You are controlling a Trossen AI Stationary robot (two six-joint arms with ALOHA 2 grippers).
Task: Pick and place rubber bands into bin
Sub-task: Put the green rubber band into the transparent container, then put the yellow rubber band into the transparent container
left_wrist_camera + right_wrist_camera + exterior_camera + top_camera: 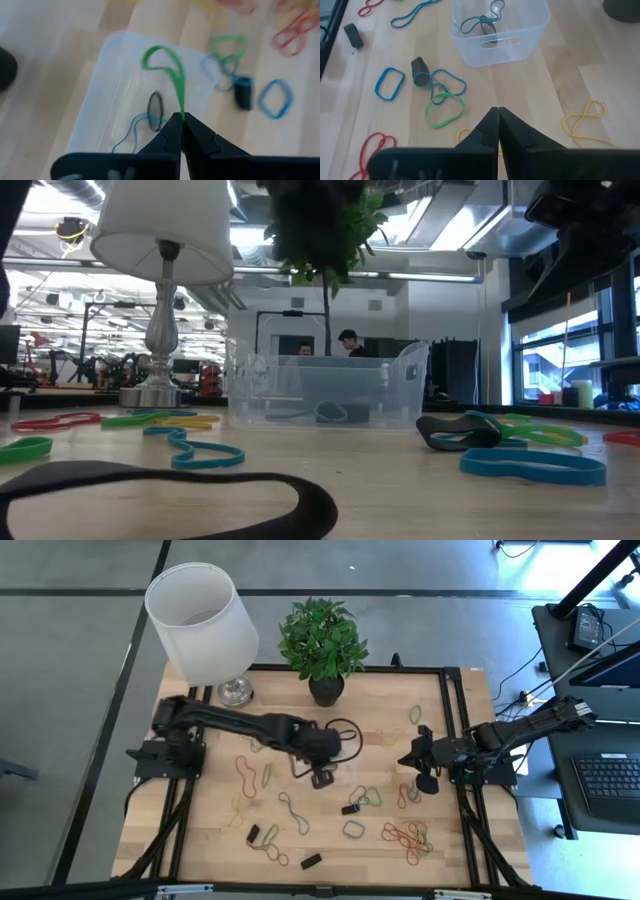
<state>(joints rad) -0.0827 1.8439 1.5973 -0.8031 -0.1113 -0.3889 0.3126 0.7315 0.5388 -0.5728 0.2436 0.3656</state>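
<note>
Left wrist view has the left gripper (181, 131) pinched tight on a green rubber band (167, 67), dangling it right over the clear bin (107, 95), which sits mid-table with a couple of bands already inside. Right gripper (498, 131) is closed on nothing, parked over bare wood near the right side, loose rubber bands (408, 834) scattered around

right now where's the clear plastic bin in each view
high view: clear rectangular plastic bin mid-table, partly under the left arm.
low view: bin centre, behind the bands.
left wrist view: bin below the fingers.
right wrist view: bin top centre.
Shared landmark: dark teal rubber band inside it.
</note>
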